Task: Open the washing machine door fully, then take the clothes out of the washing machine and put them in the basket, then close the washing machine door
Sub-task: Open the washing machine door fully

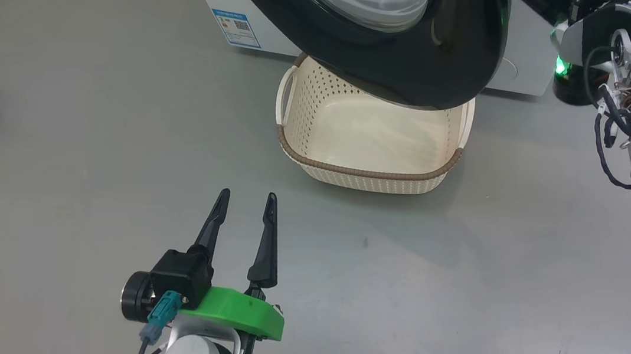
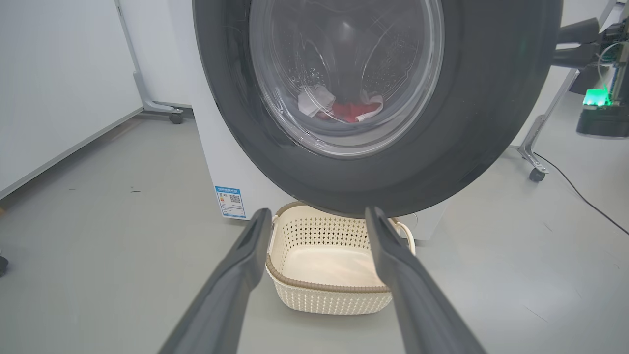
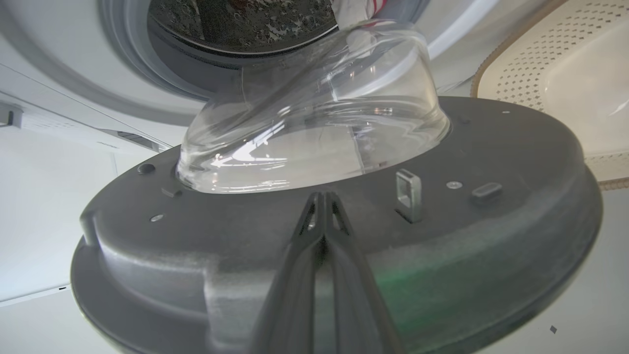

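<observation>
Overhead, my left pincer [image 1: 250, 194] has its fingers spread wide and holds nothing. Ahead and to its right, the cream perforated plastic basket [image 1: 375, 175] with a brown woven-look rim lies long side across, its far end under the round, glossy black-rimmed washing machine door [image 1: 457, 66].

From my left wrist, the door's outer face [image 2: 491, 98] is turned toward me. Soft red and white clothes [image 2: 349, 110] show through its clear glass.

From my right wrist, my right pincer [image 3: 322, 196] is pressed together. Its tips seem to rest on the door's dark inner face, just below the glass bowl [image 3: 314, 123] bulging toward the steel drum [image 3: 236, 24].
</observation>
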Robot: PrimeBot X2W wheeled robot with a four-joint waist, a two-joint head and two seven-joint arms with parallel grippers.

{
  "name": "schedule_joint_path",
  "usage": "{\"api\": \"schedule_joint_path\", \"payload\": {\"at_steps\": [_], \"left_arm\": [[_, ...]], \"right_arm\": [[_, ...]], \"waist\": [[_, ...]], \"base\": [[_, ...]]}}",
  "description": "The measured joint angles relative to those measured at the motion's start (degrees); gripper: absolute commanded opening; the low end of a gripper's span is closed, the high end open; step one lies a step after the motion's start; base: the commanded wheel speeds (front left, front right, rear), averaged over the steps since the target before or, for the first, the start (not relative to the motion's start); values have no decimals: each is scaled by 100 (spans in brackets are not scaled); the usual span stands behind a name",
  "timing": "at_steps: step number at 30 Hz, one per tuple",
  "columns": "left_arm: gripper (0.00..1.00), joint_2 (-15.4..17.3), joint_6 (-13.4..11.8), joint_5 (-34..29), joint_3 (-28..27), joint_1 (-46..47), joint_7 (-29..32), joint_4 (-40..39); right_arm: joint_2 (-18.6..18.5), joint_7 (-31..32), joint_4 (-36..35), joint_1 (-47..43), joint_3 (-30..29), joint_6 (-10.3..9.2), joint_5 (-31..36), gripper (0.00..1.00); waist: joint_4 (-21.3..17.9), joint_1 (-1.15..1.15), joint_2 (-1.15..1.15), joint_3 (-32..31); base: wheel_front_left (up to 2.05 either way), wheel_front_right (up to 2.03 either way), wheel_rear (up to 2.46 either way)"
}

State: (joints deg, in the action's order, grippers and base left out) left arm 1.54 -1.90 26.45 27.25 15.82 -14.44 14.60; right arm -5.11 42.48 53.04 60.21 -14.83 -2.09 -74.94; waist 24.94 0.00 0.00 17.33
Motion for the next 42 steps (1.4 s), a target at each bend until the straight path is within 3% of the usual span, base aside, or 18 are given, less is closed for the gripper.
{"api": "schedule_joint_path", "payload": {"at_steps": [3,8,23,31,42], "left_arm": [[100,1,1,-1,-26,-3,0,15],[100,4,0,-21,-85,-95,0,56],[100,16,0,-177,-392,-313,0,186],[100,52,0,-350,-638,-570,0,279],[100,123,14,-449,-869,-804,0,282]], "right_arm": [[-32,-378,-205,-24,66,310,204,0],[-396,-1022,-521,-374,526,855,1034,0],[-642,-2922,-1833,-1821,1998,923,2874,0],[-385,-3808,-2261,-2803,2267,923,2987,0],[-749,-4813,-2662,-4068,2830,924,4114,0]], "waist": [[-9,0,0,-42],[-36,0,0,-177],[-344,0,0,-761],[-648,0,0,-1103],[-1120,0,0,-1495]], "base": [[0,0,0],[0,0,0],[0,0,0],[0,0,0],[0,0,0]]}}
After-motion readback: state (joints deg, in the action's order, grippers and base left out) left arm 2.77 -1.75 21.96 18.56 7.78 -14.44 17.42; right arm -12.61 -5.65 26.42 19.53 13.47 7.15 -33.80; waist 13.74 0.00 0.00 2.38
